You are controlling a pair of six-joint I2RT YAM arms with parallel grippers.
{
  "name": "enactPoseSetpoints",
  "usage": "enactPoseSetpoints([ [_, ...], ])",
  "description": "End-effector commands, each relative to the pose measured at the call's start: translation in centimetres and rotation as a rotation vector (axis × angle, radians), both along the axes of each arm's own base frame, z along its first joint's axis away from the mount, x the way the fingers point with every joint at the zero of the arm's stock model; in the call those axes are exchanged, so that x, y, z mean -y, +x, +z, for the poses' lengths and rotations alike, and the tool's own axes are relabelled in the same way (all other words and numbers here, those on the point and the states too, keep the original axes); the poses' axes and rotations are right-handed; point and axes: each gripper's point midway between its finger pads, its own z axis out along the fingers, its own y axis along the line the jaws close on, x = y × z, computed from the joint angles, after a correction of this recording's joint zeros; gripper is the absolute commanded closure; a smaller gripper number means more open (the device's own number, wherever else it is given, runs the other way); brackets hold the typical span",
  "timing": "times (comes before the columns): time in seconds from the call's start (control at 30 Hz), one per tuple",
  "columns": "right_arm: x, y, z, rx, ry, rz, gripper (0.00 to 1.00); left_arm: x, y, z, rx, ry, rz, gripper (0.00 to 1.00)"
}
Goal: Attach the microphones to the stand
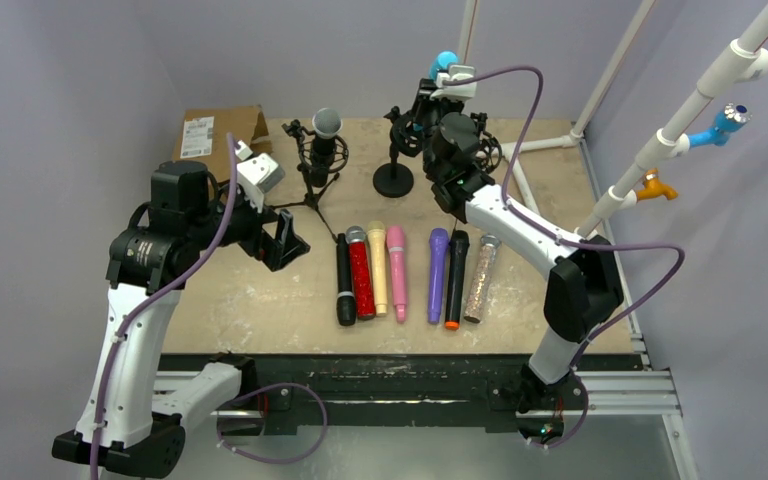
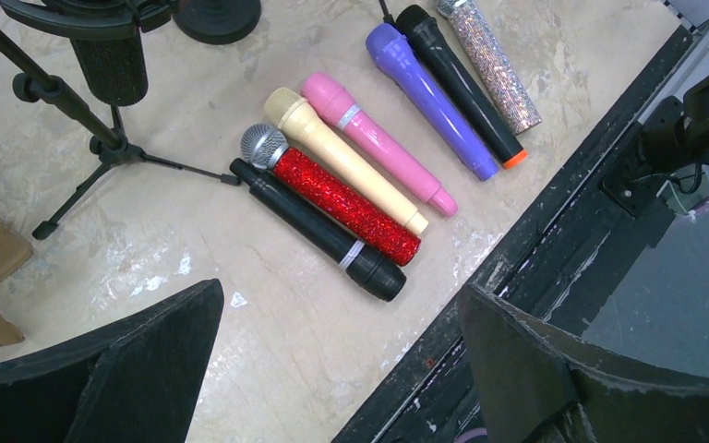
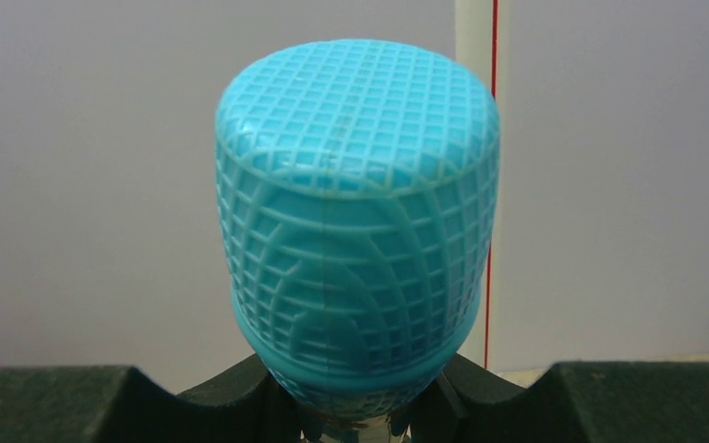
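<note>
The left arm (image 1: pixel 130 360) and the right arm (image 1: pixel 515 225) share the same build: smooth white shells on the long links, black blocky housings at the joints and bases, and a thin purple cable (image 1: pixel 515 68) looping loosely along each. A white camera box (image 1: pixel 260 173) is fixed at the left wrist and a white camera box (image 1: pixel 457 78) at the right. The left gripper (image 1: pixel 282 242) has broad, matt black, wedge-shaped fingers (image 2: pixel 129 369) with rough, chipped edges.
</note>
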Motion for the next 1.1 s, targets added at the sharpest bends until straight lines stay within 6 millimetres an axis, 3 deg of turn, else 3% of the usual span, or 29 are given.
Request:
enactPoseSetpoints([
  [0.0,0.3,-0.6,1.8,0.064,0.072,0.009,1.0,-0.2,0.6,1.2,0.063,0.005,0.002,0.0],
  [1.07,-1.2,1.9,-5.8,-0.054,0.003,-0.008,1.0,-1.2,1.0,-0.2,0.061,0.03,0.021,0.0],
])
